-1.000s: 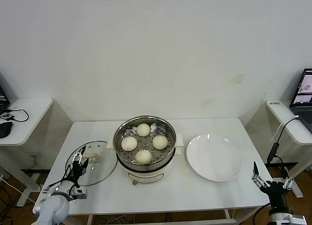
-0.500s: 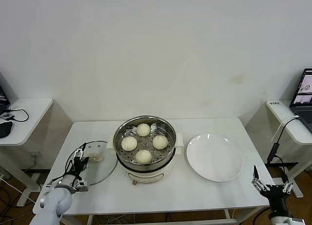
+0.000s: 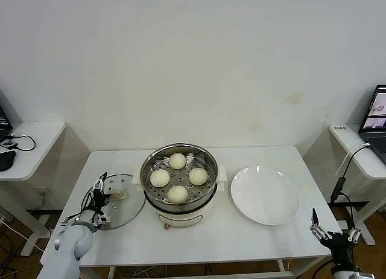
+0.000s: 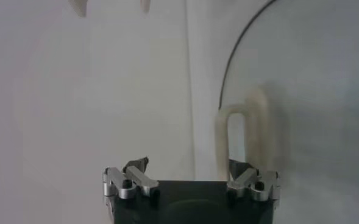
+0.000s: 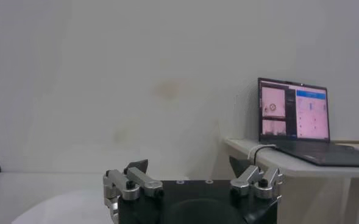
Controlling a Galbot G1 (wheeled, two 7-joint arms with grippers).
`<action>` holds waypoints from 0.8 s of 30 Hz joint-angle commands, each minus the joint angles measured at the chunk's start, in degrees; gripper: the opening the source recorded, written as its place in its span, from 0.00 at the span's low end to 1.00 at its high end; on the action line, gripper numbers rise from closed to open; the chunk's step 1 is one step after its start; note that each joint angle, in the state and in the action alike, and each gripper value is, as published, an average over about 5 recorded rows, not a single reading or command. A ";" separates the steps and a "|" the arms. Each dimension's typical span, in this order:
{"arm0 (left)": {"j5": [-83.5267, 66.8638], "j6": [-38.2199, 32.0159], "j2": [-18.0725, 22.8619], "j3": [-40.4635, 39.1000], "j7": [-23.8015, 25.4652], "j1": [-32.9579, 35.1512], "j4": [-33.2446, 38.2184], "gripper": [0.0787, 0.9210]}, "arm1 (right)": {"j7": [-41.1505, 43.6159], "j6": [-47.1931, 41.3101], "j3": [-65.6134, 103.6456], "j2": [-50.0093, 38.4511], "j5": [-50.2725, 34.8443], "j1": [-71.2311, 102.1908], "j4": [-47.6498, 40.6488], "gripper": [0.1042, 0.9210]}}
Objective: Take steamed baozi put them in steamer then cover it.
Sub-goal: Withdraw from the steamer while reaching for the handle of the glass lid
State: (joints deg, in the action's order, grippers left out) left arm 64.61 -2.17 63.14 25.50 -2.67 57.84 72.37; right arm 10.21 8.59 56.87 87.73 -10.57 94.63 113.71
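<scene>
Left side table: a white desk (image 3: 33, 137) at the far left edge of the frame, cut off, with a black cable lying on it.
Left gripper (image 3: 101, 197): low left, fingers spread wide, poised over the cover's left side — grasping nothing.
Cover (image 3: 117, 202): flat on the white table (image 3: 199, 237), lower left, just beside the steamer; the left wrist view shows its cream bar handle (image 4: 240, 137) at the right finger.
Steamer (image 3: 179, 183): centre of the table, uncovered.
Steamed baozi (image 3: 177, 194): four, on the perforated tray inside.
Plate (image 3: 265, 195): white, right of centre.
Right gripper (image 3: 333, 237): bottom right corner, off the table's edge, fingers released — arm mostly cut off.
Laptop (image 5: 293, 113): lit screen at the right edge, on a side desk.
Room: plain white wall behind.
</scene>
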 commanded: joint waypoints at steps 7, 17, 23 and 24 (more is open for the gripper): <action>-0.51 -0.11 0.26 -0.38 -0.02 -1.56 -3.31 0.77 | 0.17 -0.04 -0.13 0.19 0.07 0.06 -0.05 0.88; -0.66 -0.55 0.43 -0.14 -0.39 -1.77 -4.30 0.42 | 0.32 -0.05 -0.59 0.30 0.22 0.17 0.03 0.88; -1.40 -0.69 0.66 0.40 -2.35 -1.14 -3.66 0.21 | 0.37 -0.08 -0.92 0.34 0.36 0.26 0.15 0.88; -1.39 -0.66 0.69 0.62 -2.85 -0.82 -3.18 0.17 | 0.39 -0.08 -0.97 0.35 0.38 0.28 0.22 0.88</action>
State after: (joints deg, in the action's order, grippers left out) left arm 63.53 -2.86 63.80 25.67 -3.72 56.50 68.50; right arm 10.56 8.53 56.07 88.04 -10.26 94.83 113.75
